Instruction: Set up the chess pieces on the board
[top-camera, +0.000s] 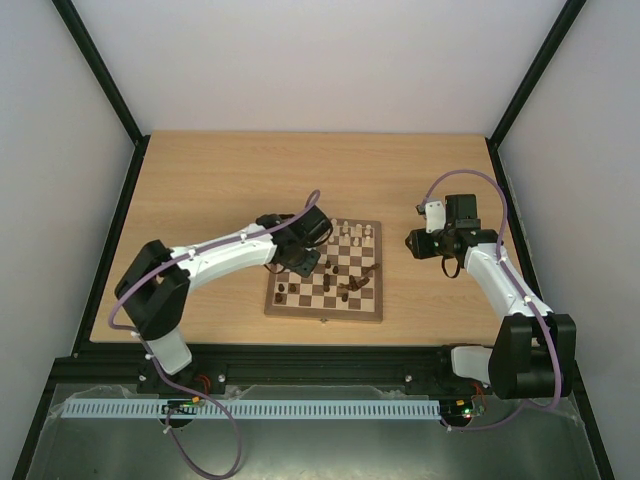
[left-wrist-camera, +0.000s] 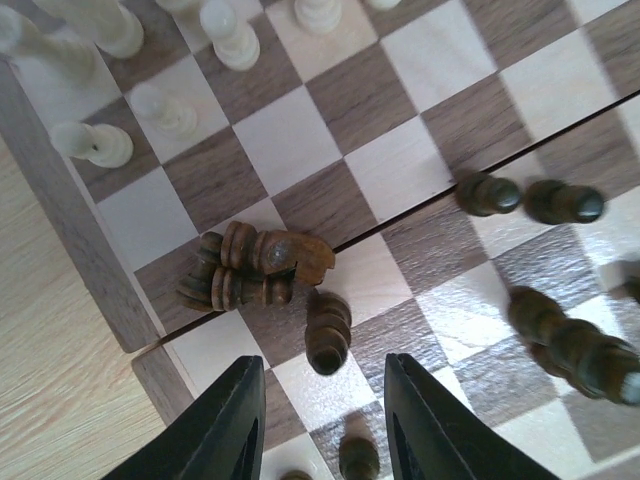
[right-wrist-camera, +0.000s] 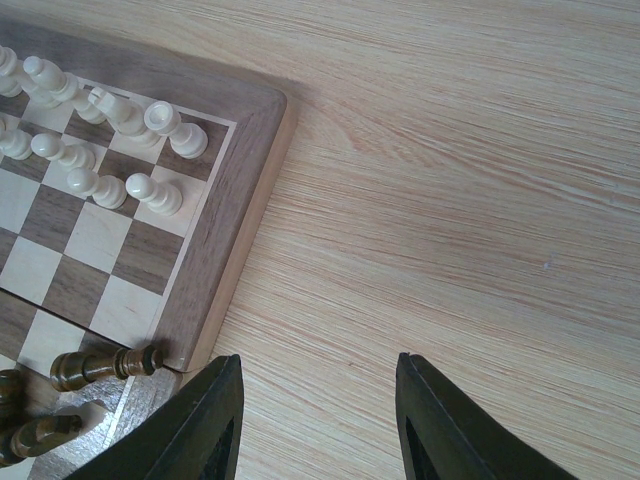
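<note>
The board (top-camera: 325, 313) lies mid-table. Pale chess pieces (top-camera: 353, 235) stand in rows along its far edge. Dark pieces (top-camera: 350, 288) are scattered over the near half. My left gripper (top-camera: 305, 262) hovers over the board's left side. In the left wrist view this gripper (left-wrist-camera: 325, 430) is open with nothing between its fingers. A dark pawn (left-wrist-camera: 327, 340) stands just beyond the tips. Beside it lies a heap of toppled dark pieces (left-wrist-camera: 255, 265). My right gripper (right-wrist-camera: 320, 420) is open over bare table, right of the board's border (right-wrist-camera: 225, 200).
More dark pieces (left-wrist-camera: 487, 193) stand to the right in the left wrist view. A dark piece (right-wrist-camera: 105, 365) lies by the middle of the board's right border in the right wrist view. The wooden table (top-camera: 220, 180) is walled by a black frame (top-camera: 105, 250) at both sides.
</note>
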